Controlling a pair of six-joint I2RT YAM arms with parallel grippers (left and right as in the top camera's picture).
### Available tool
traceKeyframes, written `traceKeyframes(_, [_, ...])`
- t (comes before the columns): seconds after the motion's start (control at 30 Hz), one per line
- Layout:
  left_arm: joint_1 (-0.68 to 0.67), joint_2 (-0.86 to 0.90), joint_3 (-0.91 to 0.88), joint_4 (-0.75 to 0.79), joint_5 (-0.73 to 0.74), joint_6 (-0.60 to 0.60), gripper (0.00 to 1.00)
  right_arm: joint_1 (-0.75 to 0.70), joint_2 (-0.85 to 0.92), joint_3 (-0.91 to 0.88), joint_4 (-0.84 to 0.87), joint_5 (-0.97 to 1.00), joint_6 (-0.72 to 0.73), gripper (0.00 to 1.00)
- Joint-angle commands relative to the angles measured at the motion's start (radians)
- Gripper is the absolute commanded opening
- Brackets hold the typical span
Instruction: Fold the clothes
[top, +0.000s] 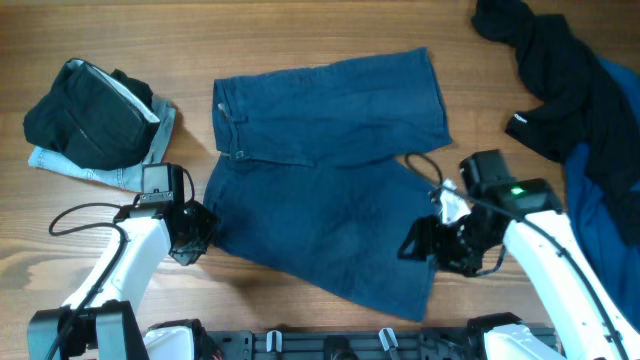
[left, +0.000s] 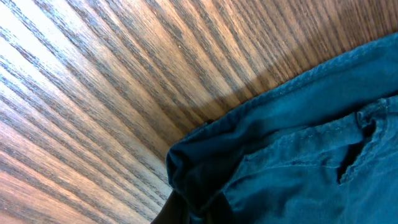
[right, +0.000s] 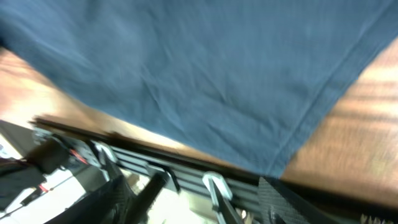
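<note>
The clothes in play are dark teal-blue shorts (top: 330, 170), spread flat mid-table with the waistband to the left. My left gripper (top: 200, 235) sits at their lower left corner. In the left wrist view it (left: 199, 214) is shut on a bunched fold of the shorts (left: 298, 143). My right gripper (top: 425, 245) hovers by the near right hem. In the right wrist view it (right: 193, 202) is open, one finger (right: 280, 196) just below the hem corner of the shorts (right: 186, 68), with nothing between the fingers.
A black garment (top: 90, 115) lies on a pale-denim piece (top: 105, 172) at the far left. Another black garment (top: 550, 70) and a brighter blue piece (top: 605, 190) lie at the right edge. A black rail (top: 330, 345) runs along the table's front edge.
</note>
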Motion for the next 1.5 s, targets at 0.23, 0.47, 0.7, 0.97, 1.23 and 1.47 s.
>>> traceKeyframes(0.23, [0.006, 0.039, -0.014, 0.016, -0.017, 0.033, 0.04, 0.103, 0.003, -0.225, 0.073, 0.126, 0.268, 0.65])
traceKeyframes(0.47, [0.006, 0.039, -0.014, 0.019, -0.013, 0.049, 0.04, 0.103, 0.005, -0.352, 0.206, 0.165, 0.423, 0.71])
traceKeyframes(0.7, [0.006, 0.039, -0.014, 0.018, -0.008, 0.049, 0.04, 0.103, 0.007, -0.340, 0.268, 0.192, 0.460, 0.64])
traceKeyframes(0.97, [0.006, 0.039, -0.014, 0.019, 0.005, 0.049, 0.04, 0.103, 0.010, -0.340, 0.276, 0.202, 0.475, 0.38])
traceKeyframes(1.23, [0.006, 0.036, -0.012, 0.016, 0.026, 0.096, 0.04, 0.103, 0.007, -0.288, 0.397, 0.026, 0.332, 0.04])
traceKeyframes(1.47, [0.006, -0.111, 0.024, -0.044, 0.146, 0.208, 0.04, 0.083, -0.027, 0.050, 0.150, 0.233, 0.287, 0.04])
